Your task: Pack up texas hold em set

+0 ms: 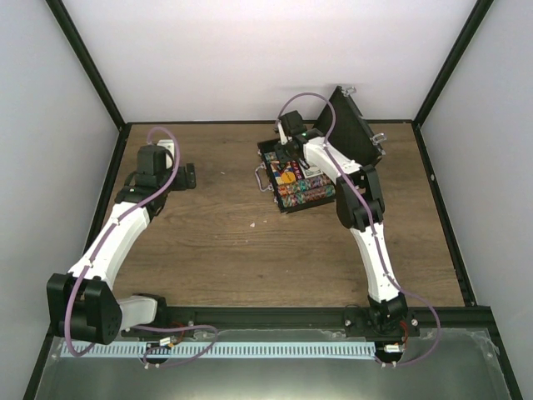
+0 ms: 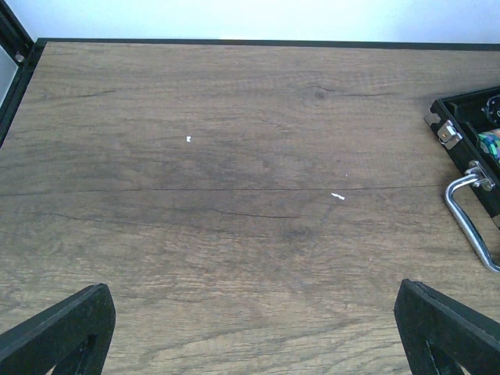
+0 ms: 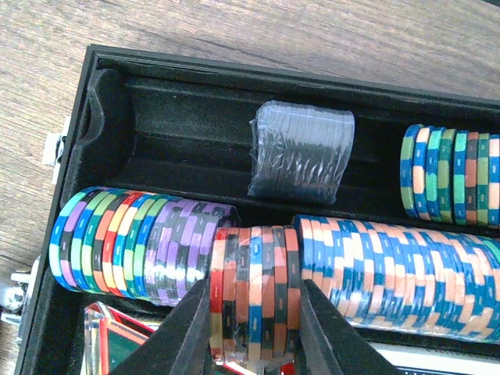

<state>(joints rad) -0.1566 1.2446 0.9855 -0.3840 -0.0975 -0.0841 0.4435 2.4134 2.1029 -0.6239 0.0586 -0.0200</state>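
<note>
Right gripper (image 3: 255, 320) clamps a short chip stack (image 3: 254, 273) inside the open briefcase (image 3: 109, 86), longer chip rows (image 3: 133, 246) crowd it at 9 and 3 o'clock, wrapped roll (image 3: 301, 152) sits at 12; left gripper (image 2: 250, 332) hangs wide open over wood table (image 2: 234, 195), free room all round, briefcase well off at its 2 o'clock.

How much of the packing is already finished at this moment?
Done: several chip rows already lie in the open briefcase. In hand: the right hand is shut on an orange-and-black chip stack among them. Left: release it, then close the raised lid; the left hand hovers open over the table.
</note>
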